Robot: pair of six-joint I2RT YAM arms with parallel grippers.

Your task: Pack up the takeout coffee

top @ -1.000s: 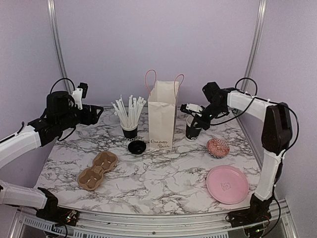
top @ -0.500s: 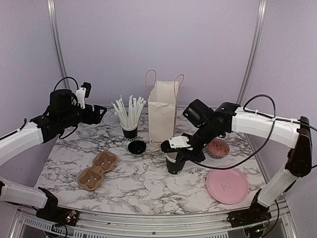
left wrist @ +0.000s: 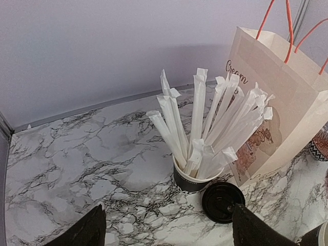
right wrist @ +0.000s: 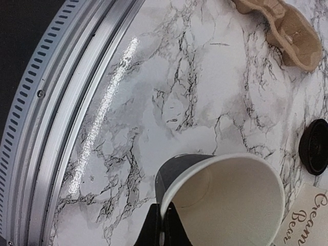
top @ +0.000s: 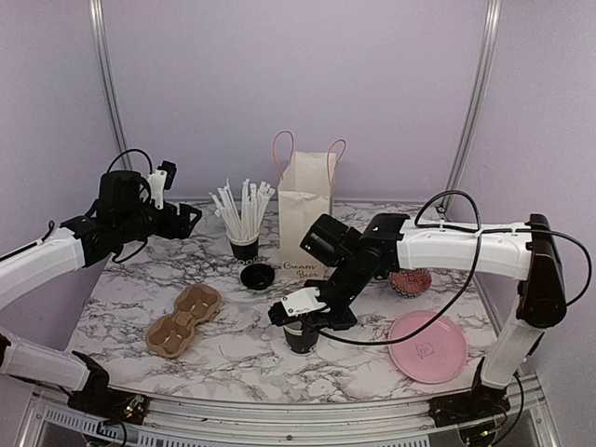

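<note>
The black takeout coffee cup (top: 301, 338), white inside and uncovered, is near the front middle of the table. My right gripper (top: 298, 317) is shut on its rim. In the right wrist view the fingers (right wrist: 154, 230) pinch the cup (right wrist: 225, 200) wall, one inside and one outside. I cannot tell if its base touches the marble. Its round black lid (top: 257, 276) lies flat in front of the straw cup, also showing in the left wrist view (left wrist: 222, 201) and at the right wrist view's edge (right wrist: 313, 147). My left gripper (top: 186, 219) hangs open and empty at the back left, its jaws (left wrist: 171, 228) wide above the marble.
A black cup of white straws (top: 244, 244) (left wrist: 192, 179) stands beside the paper bag (top: 305, 223) (left wrist: 277, 118) at the back. A brown cup tray (top: 184, 319) (right wrist: 287, 31) lies front left. A pink plate (top: 427, 345) and a patterned bowl (top: 410, 279) sit on the right. The table's metal front edge (right wrist: 66, 102) is close to the cup.
My right arm has carried the cup from right of the bag toward the front middle of the table. The left gripper has shifted slightly right and opened a little wider.
</note>
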